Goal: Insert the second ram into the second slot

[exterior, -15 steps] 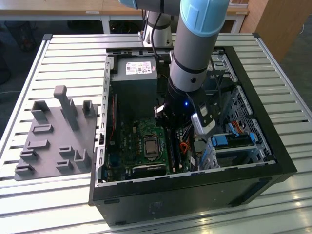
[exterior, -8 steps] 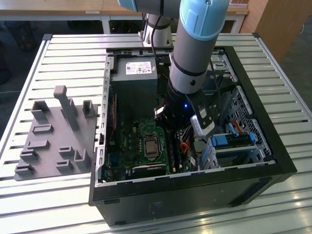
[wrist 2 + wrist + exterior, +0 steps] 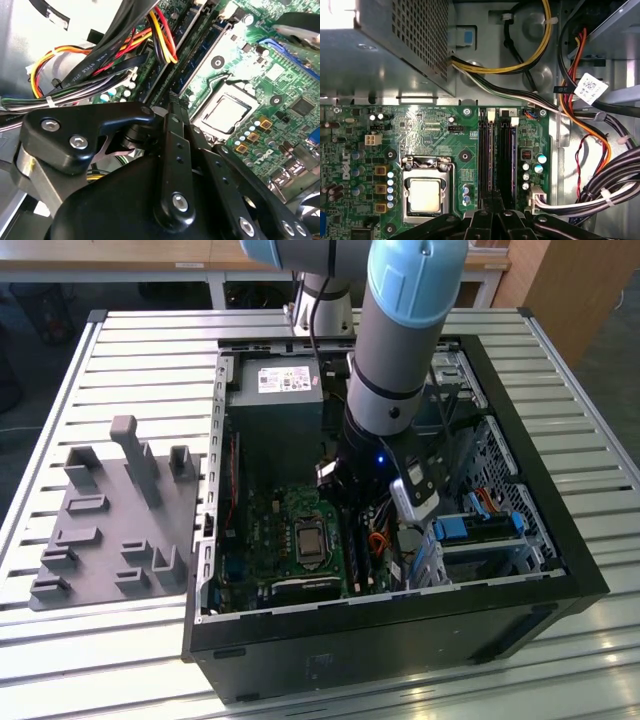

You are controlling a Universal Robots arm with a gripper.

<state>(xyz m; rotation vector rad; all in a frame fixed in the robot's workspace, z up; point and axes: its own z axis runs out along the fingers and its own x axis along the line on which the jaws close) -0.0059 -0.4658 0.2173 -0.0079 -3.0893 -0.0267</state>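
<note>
- You are at the insertion step: the black linkage gripper [image 3: 172,102] is down inside the open black computer case [image 3: 400,640], just above the green motherboard [image 3: 435,125].
- Its tip sits over the middle of the two long black memory slots [image 3: 496,155], which run side by side beside the square silver processor socket [image 3: 426,192].
- I cannot tell the state of the jaws: they look drawn close together, but nothing shows whether they pinch anything.
- In the second wrist view a thin blue circuit-board stick [image 3: 202,47] lies along one slot; I take it for the second ram, and I cannot tell whether it is fully seated.
- Judged from this, the next move calls for a straight push down along the slot line, evenly, with the end latches free.
- Mind the bundle of red, yellow and black cables [image 3: 75,55] just beside the slots.
</note>
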